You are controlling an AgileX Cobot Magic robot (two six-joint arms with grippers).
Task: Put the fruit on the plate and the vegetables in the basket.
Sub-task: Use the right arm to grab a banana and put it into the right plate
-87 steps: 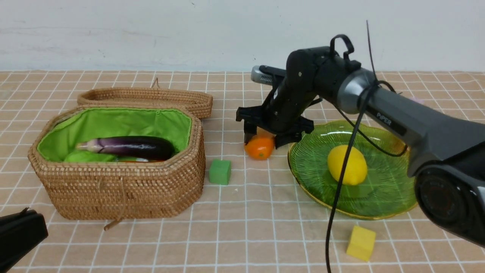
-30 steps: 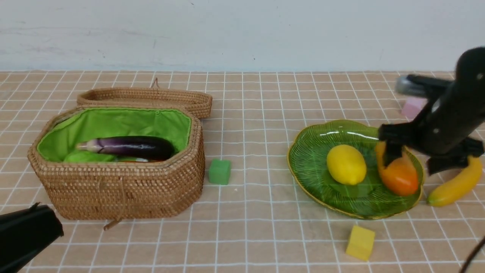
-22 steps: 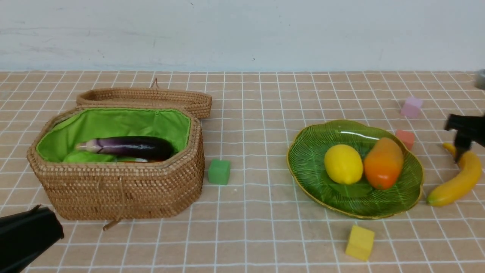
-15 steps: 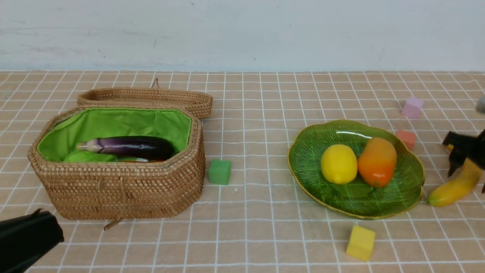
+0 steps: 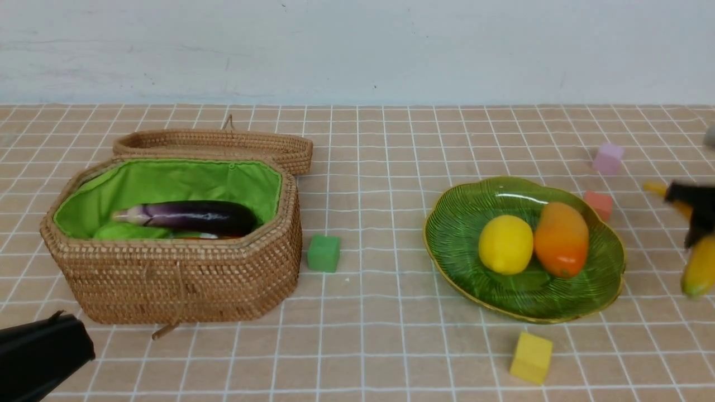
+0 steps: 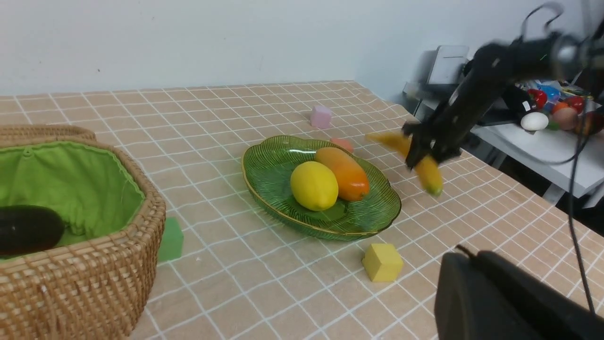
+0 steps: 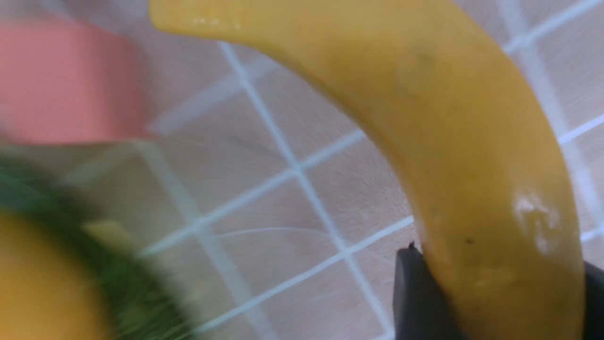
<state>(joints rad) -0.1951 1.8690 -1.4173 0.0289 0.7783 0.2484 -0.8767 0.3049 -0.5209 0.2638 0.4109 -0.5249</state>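
Banana (image 5: 699,271) now lifted clear; right tool (image 6: 424,152) clamped round its middle.

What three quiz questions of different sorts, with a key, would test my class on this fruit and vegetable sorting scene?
1. True or false: the right claw grips the banana clear of the table.
2. What lies beside the lemon on the green glass plate? A: orange mango-like fruit. B: green cube. C: yellow cube.
3. Fill in: the eggplant lies in the wicker ____.
Key: 1 true; 2 A; 3 basket.
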